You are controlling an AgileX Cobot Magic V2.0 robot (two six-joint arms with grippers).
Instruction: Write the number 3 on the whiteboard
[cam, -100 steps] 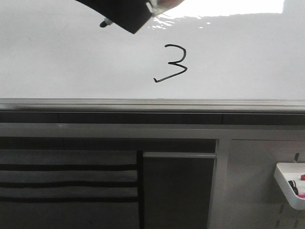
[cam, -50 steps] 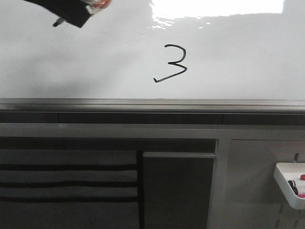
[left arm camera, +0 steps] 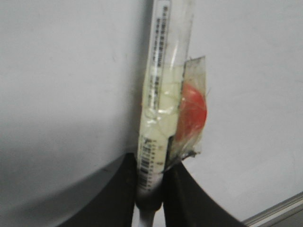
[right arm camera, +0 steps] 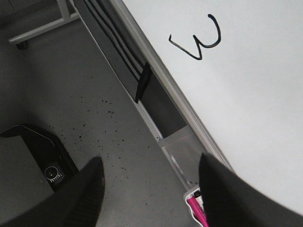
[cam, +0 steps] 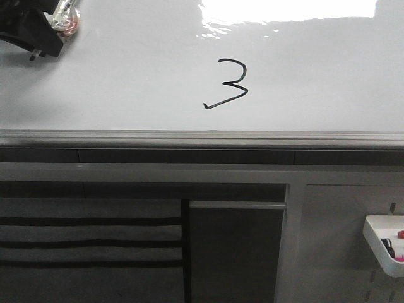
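Note:
A black hand-drawn number 3 (cam: 226, 84) with a long tail at its lower left stands on the glossy whiteboard (cam: 126, 95); it also shows in the right wrist view (right arm camera: 199, 40). My left gripper (cam: 38, 41) is at the board's far upper left, well left of the digit, shut on a white marker (left arm camera: 158, 90) wrapped in clear tape with a red patch. The marker's tip (cam: 32, 57) points down and left. My right gripper (right arm camera: 149, 182) is open and empty, off the board above the grey floor.
The board's grey metal frame edge (cam: 202, 137) runs below the digit. A grey pegboard panel with a small white tray (cam: 384, 243) holding pens is at the lower right; the tray with a pink pen (right arm camera: 196, 208) lies by my right fingertip.
My left gripper has moved left and slightly down across the top of the board with the marker, away from the digit. The digit is unchanged.

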